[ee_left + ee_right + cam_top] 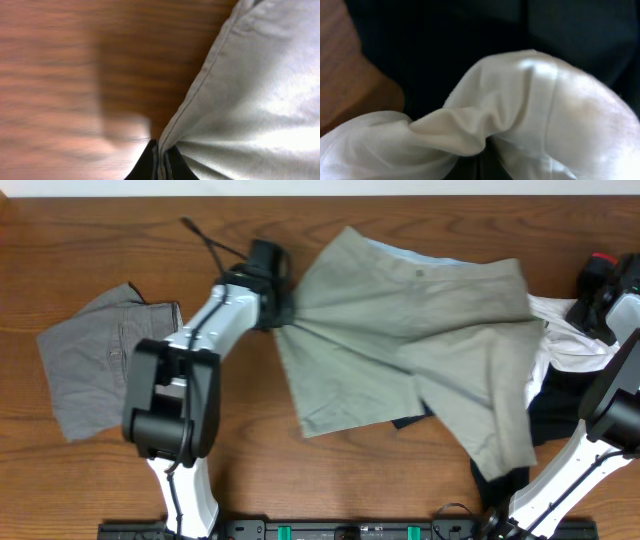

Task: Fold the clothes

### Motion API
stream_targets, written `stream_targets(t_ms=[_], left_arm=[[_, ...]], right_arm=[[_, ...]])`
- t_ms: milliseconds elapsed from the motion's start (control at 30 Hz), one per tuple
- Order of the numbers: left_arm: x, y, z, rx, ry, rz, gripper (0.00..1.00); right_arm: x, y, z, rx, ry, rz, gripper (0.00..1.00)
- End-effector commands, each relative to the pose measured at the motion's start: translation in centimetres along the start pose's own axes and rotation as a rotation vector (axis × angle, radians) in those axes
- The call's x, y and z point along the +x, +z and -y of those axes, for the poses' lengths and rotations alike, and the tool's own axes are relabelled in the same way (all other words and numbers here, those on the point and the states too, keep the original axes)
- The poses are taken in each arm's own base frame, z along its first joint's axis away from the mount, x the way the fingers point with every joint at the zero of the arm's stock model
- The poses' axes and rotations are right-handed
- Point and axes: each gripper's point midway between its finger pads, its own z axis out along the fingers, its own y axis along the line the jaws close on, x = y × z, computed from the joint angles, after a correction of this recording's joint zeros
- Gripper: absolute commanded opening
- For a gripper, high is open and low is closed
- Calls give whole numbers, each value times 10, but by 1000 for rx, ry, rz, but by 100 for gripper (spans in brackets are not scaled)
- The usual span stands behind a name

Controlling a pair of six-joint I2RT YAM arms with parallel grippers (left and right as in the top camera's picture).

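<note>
The left gripper [284,310] [161,160] was clamped on the side seam of the khaki shorts [420,330] [260,100], its dark fingers [142,167] nipping the edge of the cloth low over the wooden table [330,480] [75,60]. From that pinch, creases fanned out toward 3 o'clock across the fabric.

The khaki shorts lay spread at the centre of the table. The waistband was toward 12 o'clock, with a strip of pale blue lining showing along it, and the two legs pointed toward 5 and 6 o'clock. Their long axis ran from waist to hem, tipped slightly toward 5 o'clock, and the 9 o'clock edge was drawn to a point at the gripper.

At 3 o'clock the right gripper [585,312] [485,167] was closed on a white cloth [560,345] [545,110], which rose in a ridge at its tips. That cloth touched the right leg of the khaki shorts and lay over a dark garment [560,415] [470,30], part of it under the khaki hem.

The grey shorts [85,365] lay flat at 9 o'clock, well apart from the khaki pair, beyond the left arm. Which way they pointed could not be told.
</note>
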Motion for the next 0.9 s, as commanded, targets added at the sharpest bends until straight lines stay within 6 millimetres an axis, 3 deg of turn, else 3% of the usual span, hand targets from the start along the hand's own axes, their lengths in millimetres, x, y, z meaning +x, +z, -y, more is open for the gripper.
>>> stream_targets(t_ms=[0,300,433,533,633,767,867], left_arm=[[0,-5,-35,-110,-25,-3,6],[1,-10,-66,-259,-98,8,6],[2,-15,-82,-282,-228,15,6],[-3,-24,-89,-279,-255,35,7],[-13,-42,-88,-266,-227,80,16],[-29,-80,-83,-240,-213,173,46],[-36,-107,-80,-219,-217,231,63]], right_arm=[[18,15,-6,-19,-66,-41,1],[9,17,14,-25,9,-26,1],[3,1,-4,-241,49,-55,5],[-8,-37,-28,-468,69,-46,15],[-23,-85,-42,-591,57,-1,18],[-42,-152,-47,-624,55,92,22],[-38,-180,-34,-547,131,85,24]])
